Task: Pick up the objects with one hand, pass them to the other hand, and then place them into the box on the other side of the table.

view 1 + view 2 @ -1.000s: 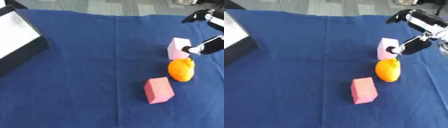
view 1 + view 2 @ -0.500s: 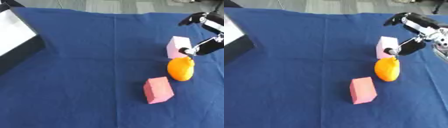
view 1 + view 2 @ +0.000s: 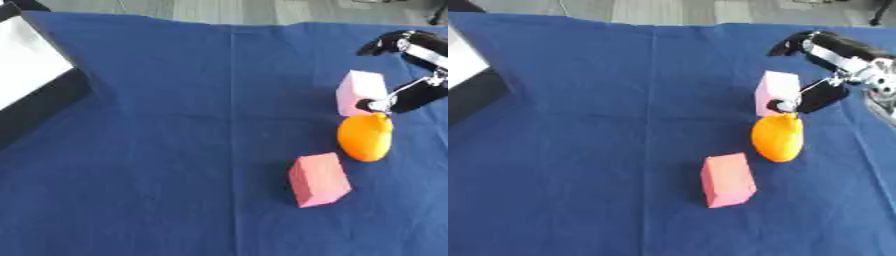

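Fingers of our right robot hand (image 3: 833, 75) spread apart around the pale pink block (image 3: 776, 92), one tip hovering in front of its lower right side. Just below sits the orange (image 3: 778, 137), then a darker pink block (image 3: 728, 180). Our box (image 3: 31, 85) stands far left on the blue worktop (image 3: 157, 150).
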